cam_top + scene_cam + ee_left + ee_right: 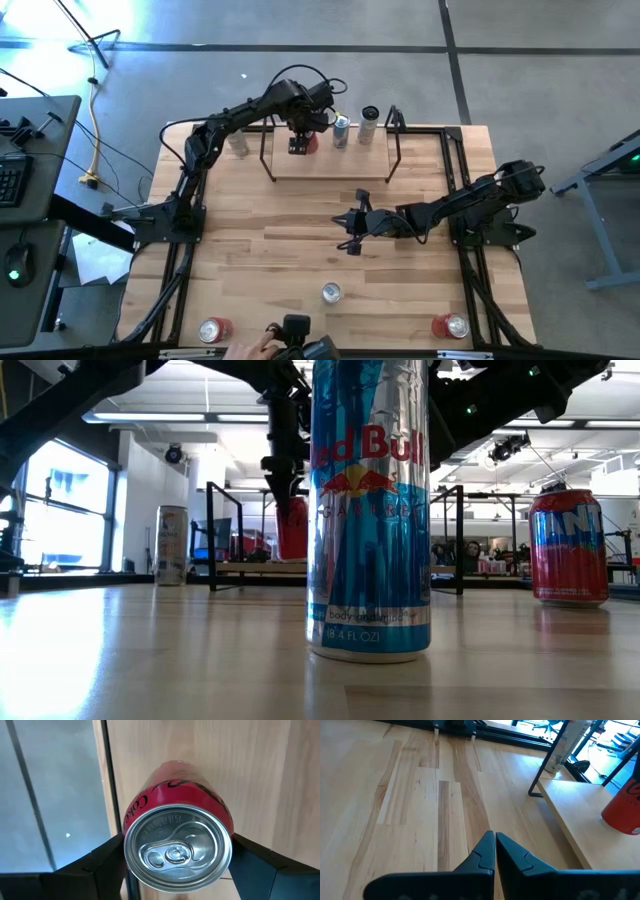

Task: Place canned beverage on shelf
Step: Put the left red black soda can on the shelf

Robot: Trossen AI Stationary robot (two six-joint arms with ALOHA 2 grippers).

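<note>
Right up against the low camera stands a tall blue-and-silver can (370, 510), parked at the table's near edge, centre, waiting its turn and hiding much of the room. Now out to the big picture: the wooden table (250, 260) carries everything, and at its far edge sits the shelf (330, 168), a pale board with black rod frames at both short ends.

Over the shelf's left part reaches the left arm, and the left gripper (299, 143) has the red cola can (177, 845) between its fingers, one dark finger on each side of the rim. Upright grip from above, so the can can go down flat on its base. In the low view its base looks close to the board (touching or not, I cannot tell), so I'd call this the set-down moment.

The right gripper (495, 851) is pressed together on nothing, idling over the table's middle, clear of the shelf.

Smaller bits: two silver cans (342, 131) at the shelf's far edge, another (237, 142) left of it, and red cans (213, 329) at both near corners.
</note>
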